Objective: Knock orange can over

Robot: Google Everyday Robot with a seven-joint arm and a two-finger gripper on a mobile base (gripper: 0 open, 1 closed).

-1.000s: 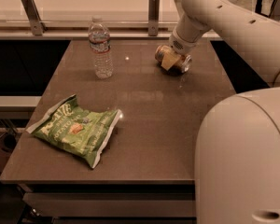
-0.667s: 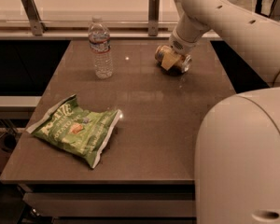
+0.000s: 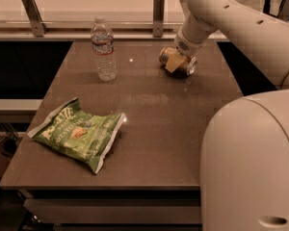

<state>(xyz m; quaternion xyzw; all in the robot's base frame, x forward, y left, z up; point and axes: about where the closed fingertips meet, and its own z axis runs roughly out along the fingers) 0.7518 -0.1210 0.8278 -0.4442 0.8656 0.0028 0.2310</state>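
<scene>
Nothing on the tabletop (image 3: pixel 159 124) has visibly moved since the earlier frames: the arm, the can and the other things are at the same places as one second ago. The orange can (image 3: pixel 188 65) is in the upper right part of the frame, near the far edge of the tabletop and well apart from the other objects. It seems to lie on its side, with the length going from left to right and the silver end turned to the right and a little toward the camera. The gripper (image 3: pixel 175 63) is directly at the can, with a pale yellowish part lying across the middle of the can's body and touching it. Whether the gripper is open or closed on the can, I cannot tell. The white arm (image 3: pixel 216 13) comes down to it from the upper right corner. A clear plastic water bottle (image 3: pixel 105 49) stands upright in the upper left part of the tabletop, left of the can, with a white cap and a label band with red around its upper part. A green chip bag (image 3: pixel 79 134) lies flat in the lower left part, near the front left corner of the tabletop. The rounded white body of the robot (image 3: pixel 253 162) fills the lower right of the frame and hides the front right corner of the tabletop.
</scene>
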